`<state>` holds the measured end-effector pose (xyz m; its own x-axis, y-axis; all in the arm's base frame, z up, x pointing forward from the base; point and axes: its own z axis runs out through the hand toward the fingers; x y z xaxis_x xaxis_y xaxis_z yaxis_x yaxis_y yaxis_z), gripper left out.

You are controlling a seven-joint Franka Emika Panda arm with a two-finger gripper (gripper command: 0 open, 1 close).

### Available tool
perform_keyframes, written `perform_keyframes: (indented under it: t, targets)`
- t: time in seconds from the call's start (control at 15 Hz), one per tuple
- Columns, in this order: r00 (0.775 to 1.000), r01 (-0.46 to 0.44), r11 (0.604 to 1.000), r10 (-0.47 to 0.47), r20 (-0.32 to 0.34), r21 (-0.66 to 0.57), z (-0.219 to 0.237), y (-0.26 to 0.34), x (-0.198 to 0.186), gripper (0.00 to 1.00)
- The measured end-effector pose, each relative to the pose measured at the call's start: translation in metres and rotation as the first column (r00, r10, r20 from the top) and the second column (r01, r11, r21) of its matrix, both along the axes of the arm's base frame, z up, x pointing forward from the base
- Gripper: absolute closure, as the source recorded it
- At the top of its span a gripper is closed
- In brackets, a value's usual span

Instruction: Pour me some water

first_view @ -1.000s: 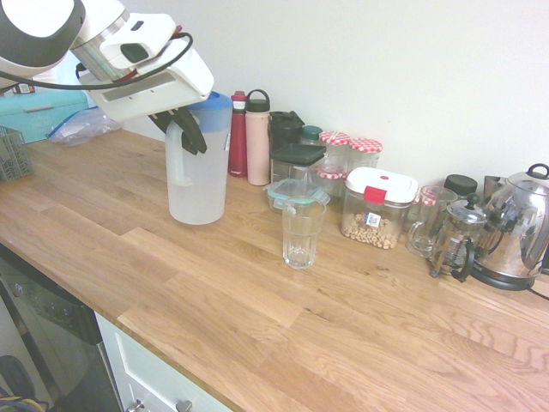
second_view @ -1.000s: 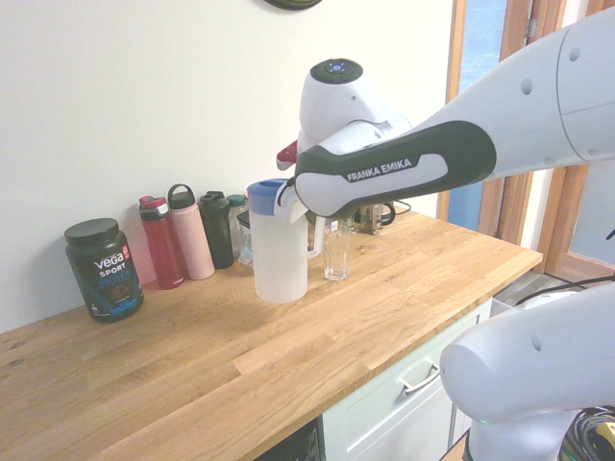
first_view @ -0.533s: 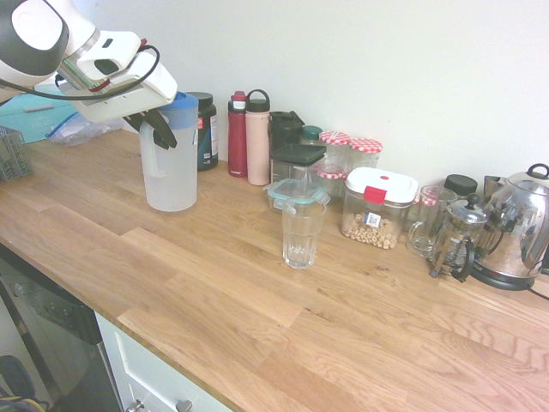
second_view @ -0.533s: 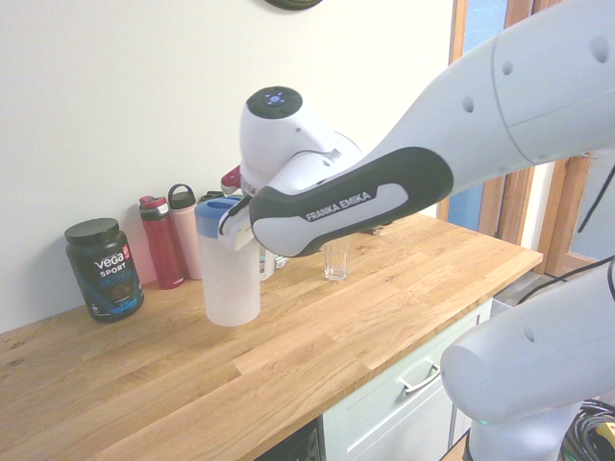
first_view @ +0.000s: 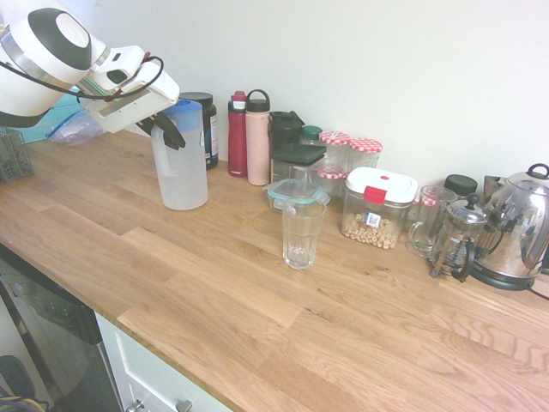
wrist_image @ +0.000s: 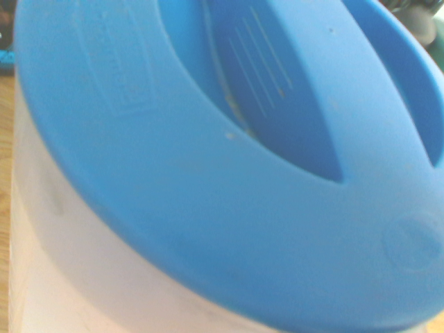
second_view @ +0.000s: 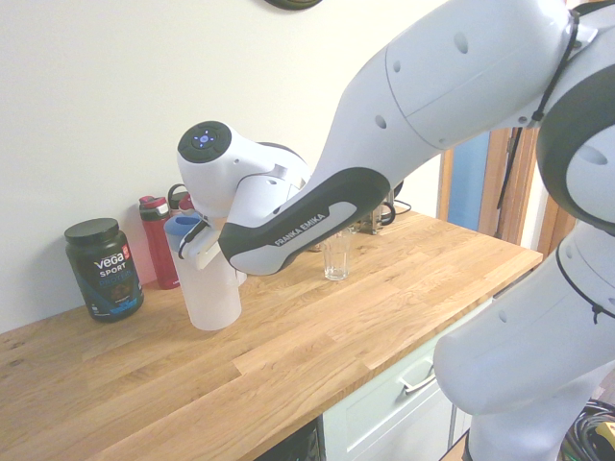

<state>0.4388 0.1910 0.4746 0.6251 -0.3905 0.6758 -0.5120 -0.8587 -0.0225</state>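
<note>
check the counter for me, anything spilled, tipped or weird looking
Nothing stands out. The pitcher is held just above the counter with its blue lid on, gripper at its handle. The glass stands upright, no puddles around either. Bottles and jars line the wall tidily.

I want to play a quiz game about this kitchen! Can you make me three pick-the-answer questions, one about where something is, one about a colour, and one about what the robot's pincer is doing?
1. Where does the drinking glass stand?
A. Beside the black tub
B. In front of the clear food box with the teal-clipped lid
C. Inside the kettle

2. What colour is the pitcher's lid?
A. Blue
B. Red
C. Green

3. What is the pincer doing?
A. Hanging open over the glass
B. Shut on the pitcher's handle
C. Pressing the kettle lid

Answers:
1. B, the first exterior view shows it just in front of the food box.
2. A, the wrist view fills with blue.
3. B, its dark fingers clasp the frosted pitcher at its handle.
</note>
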Motion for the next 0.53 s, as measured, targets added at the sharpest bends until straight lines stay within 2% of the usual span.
perform_keyframes:
  t: [0.4,0.47,0.53]
  targets:
    - [0.999,0.041,0.999,-0.040,-0.014,0.017,-0.017,0.002,0.007,1.00]
    - [0.999,0.049,0.999,-0.049,-0.014,0.018,-0.017,0.004,0.006,0.00]
    - [0.998,0.055,0.998,-0.055,-0.016,0.023,-0.017,0.006,0.004,0.00]
